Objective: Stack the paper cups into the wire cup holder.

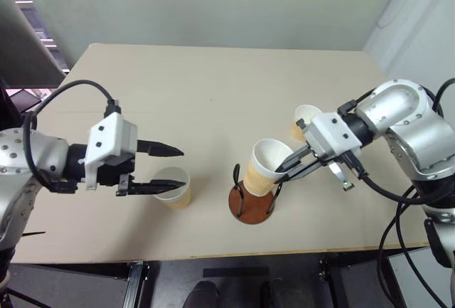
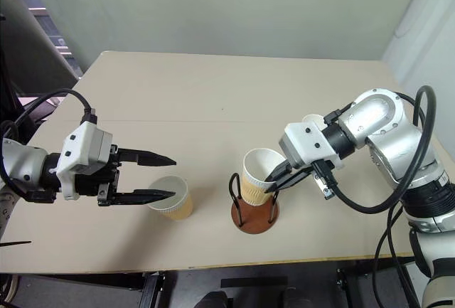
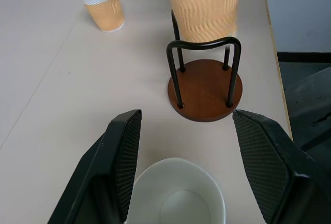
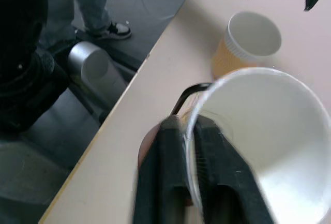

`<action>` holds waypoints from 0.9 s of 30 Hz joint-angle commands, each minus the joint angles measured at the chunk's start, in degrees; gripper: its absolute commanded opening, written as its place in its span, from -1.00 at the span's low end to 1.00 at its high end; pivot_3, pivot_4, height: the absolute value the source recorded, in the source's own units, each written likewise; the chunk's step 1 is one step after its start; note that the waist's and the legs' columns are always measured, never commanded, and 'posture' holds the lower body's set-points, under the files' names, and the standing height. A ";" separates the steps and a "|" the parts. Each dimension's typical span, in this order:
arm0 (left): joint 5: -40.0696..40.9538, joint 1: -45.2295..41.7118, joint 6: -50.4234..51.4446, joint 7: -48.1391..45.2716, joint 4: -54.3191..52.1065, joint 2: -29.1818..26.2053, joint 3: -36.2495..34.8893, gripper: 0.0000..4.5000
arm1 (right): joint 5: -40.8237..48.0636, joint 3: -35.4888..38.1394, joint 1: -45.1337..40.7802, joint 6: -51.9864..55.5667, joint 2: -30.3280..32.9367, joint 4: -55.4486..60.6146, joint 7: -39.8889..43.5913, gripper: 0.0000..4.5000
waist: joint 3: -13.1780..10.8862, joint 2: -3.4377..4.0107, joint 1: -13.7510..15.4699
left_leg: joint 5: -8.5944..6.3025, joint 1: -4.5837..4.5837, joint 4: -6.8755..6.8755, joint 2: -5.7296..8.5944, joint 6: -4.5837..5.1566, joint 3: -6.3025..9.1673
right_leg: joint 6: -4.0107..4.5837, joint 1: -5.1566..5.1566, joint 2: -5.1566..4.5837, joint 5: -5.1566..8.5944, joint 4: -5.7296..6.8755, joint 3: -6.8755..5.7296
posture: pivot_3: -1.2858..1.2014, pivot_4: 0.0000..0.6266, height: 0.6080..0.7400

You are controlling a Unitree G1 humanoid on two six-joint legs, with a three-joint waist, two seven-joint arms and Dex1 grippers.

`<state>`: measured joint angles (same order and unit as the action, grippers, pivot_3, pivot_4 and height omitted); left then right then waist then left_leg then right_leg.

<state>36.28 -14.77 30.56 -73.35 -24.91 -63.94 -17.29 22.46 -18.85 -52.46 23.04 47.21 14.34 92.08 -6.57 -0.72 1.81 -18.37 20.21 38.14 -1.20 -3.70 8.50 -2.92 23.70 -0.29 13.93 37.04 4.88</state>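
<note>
Over the wire cup holder (image 1: 251, 198), our right gripper (image 1: 287, 172) pinches the rim of a paper cup (image 1: 266, 166), one finger inside the wall and one outside, as the right wrist view shows (image 4: 212, 177). We cannot say whether the pinch is loosening. The cup hangs tilted, its bottom down among the black wire loops and its mouth leaning toward the gripper; it looks not yet seated on the reddish-brown disc.

Step in hand, as we judge it: placing the first cup. Next move calls for righting the cup so that it drops straight between the loops, then letting go and drawing back without catching a wire.

Left of the holder, our left gripper (image 1: 162, 169) stands partly open, empty, its fingers either side of a second cup (image 1: 173, 187) that stands upright on the table (image 1: 178, 87). Whether a fingertip touches that cup's rim we cannot tell. A third cup (image 1: 304, 121) stands upright beyond the holder, partly behind the right wrist.

Hidden or unclear: the held cup's base is blurred in the left wrist view and screened by the loops elsewhere, so how deep it sits is uncertain.
</note>
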 commanded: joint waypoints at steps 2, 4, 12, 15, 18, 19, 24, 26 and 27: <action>1.13 -0.04 0.16 0.61 -1.55 -1.04 -2.20 0.34 | -1.78 0.08 -1.51 -1.10 -0.76 -0.56 -0.22 -0.14 | 0.00 0.00 0.00 | 0.00 0.00 0.00 -0.01 0.00 -0.01 | 0.00 0.00 0.00 0.00 0.00 0.00 | 0.03 -0.52 1.00; 1.08 -0.16 0.08 0.68 -1.45 -1.08 -1.99 0.34 | -2.82 0.40 -2.33 -1.47 -1.11 -1.99 -0.60 0.18 | 0.00 0.00 0.00 | 0.00 0.00 0.00 -0.01 0.00 0.00 | 0.01 0.00 0.00 -0.01 0.00 0.00 | 0.03 -0.52 1.00; 0.82 -0.88 -0.31 0.66 -1.03 -1.14 -1.27 0.34 | -17.36 -0.07 -12.19 -16.72 -1.34 -32.08 -4.97 0.63 | 0.00 -0.01 0.16 | -0.02 -0.04 0.00 -0.42 0.04 0.14 | 0.14 0.03 -0.02 -0.09 0.04 -0.03 | 0.03 -0.52 1.00; 0.85 -0.76 -0.20 0.82 -1.30 -1.12 -1.30 0.34 | -23.11 -1.21 -16.05 -25.15 -2.22 -47.03 -7.17 0.63 | 0.00 0.00 0.21 | -0.02 0.01 -0.12 -0.45 0.02 0.14 | 0.17 0.13 -0.01 -0.11 0.02 -0.05 | 0.03 -0.52 1.00; 0.98 -0.40 0.10 1.15 -1.85 -1.09 -1.57 0.34 | -27.04 -2.03 -19.04 -30.76 -3.92 -57.50 -8.84 0.63 | 0.00 0.00 0.36 | -0.02 0.08 -0.17 -0.48 -0.01 0.13 | 0.17 0.22 0.00 -0.11 0.10 -0.06 | 0.03 -0.52 1.00; 1.03 -0.25 0.19 1.27 -2.03 -1.10 -1.68 0.34 | -28.09 -2.17 -19.86 -32.14 -4.55 -60.31 -9.33 0.63 | 0.00 0.00 0.38 | -0.01 0.10 -0.17 -0.50 -0.05 0.11 | 0.17 0.23 0.02 -0.12 0.13 -0.06 | 0.03 -0.52 1.00; 1.30 1.01 1.00 2.08 -3.24 -1.22 -2.58 0.34 | -34.99 -4.04 -23.33 -38.03 -8.85 -74.70 -15.51 0.63 | -0.01 0.02 0.61 | -0.01 0.26 -0.19 -0.53 -0.11 0.02 | 0.22 0.33 0.03 -0.18 0.15 -0.09 | 0.03 -0.52 1.00; 1.50 1.57 1.46 2.48 -3.87 -1.30 -3.18 0.34 | -37.05 -4.43 -23.93 -39.74 -10.06 -78.58 -17.16 0.63 | 0.00 0.02 0.70 | -0.01 0.25 -0.19 -0.55 -0.11 0.04 | 0.27 0.35 0.03 -0.22 0.14 -0.08 | 0.03 -0.52 1.00; 1.66 2.09 1.72 2.63 -4.30 -1.38 -3.73 0.34 | -37.93 -4.61 -24.05 -40.41 -10.42 -80.01 -17.69 0.63 | -0.01 0.02 0.80 | -0.01 0.26 -0.19 -0.54 -0.11 0.05 | 0.28 0.34 0.03 -0.23 0.14 -0.08 | 0.03 -0.52 1.00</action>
<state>37.08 -12.85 31.88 -71.08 -27.34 -64.29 -18.15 -14.08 -23.35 -74.85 -15.76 36.31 -64.10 75.73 -6.58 -0.70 2.61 -18.38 20.47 37.96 -1.74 -3.81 8.54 -2.64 24.04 -0.27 13.69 37.19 4.80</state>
